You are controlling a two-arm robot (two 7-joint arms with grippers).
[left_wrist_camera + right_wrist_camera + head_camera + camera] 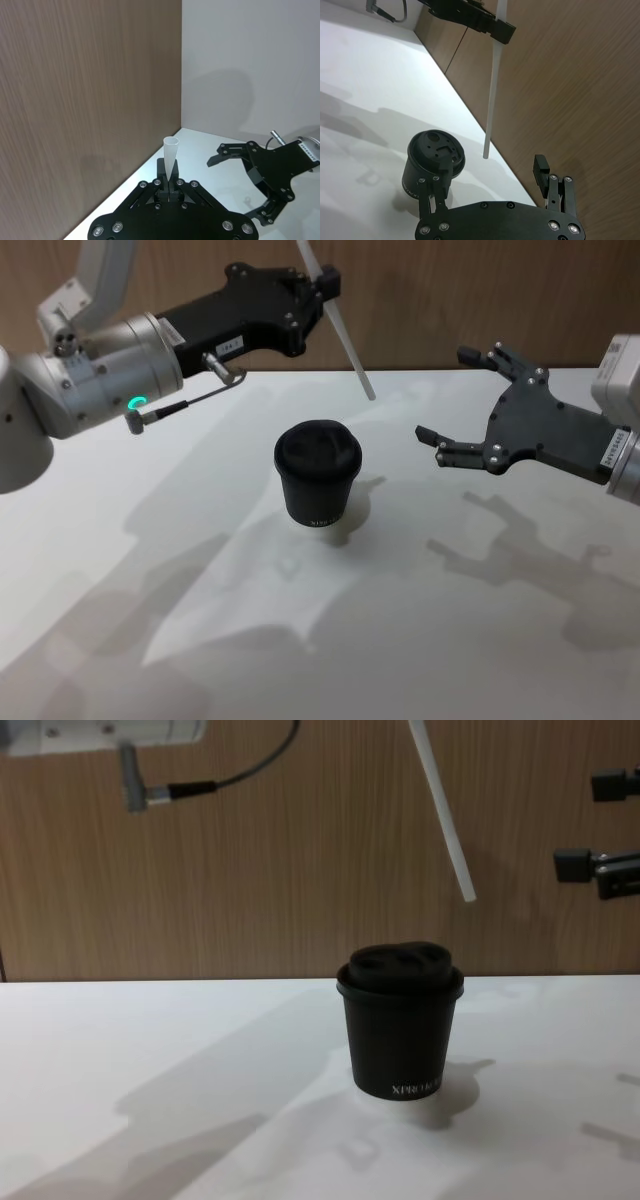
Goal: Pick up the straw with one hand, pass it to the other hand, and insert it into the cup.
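The left gripper [328, 285] is high at the back of the table [480, 640], near the wooden wall [450, 300], clenched on the straw [347, 345]. The straw is pinched between the fingertips well up its length and hangs tilted, its lower end slanting toward the robot's right. That end is free in the air, above and behind the cup [318, 475] and a little to its right, touching nothing. The straw's upper end is cut off by the top edge of the head and chest views. In the left wrist view it is seen end-on – an open white tube rising from the closed fingertips.

The cup stands upright near the middle of the table with its domed lid on. The lid's top shows shallow recesses in the right wrist view, but its opening is hard to make out. White lettering [415, 1089] near the base begins "XPRO" in the chest view; the rest is unclear.

The right gripper [441, 394] hovers to the right of the cup, well apart from it – fingers spread wide, empty. In the chest view it is cut off at the right edge, with just its fingertips showing.

A thin black cable [230, 780] loops from the left wrist.
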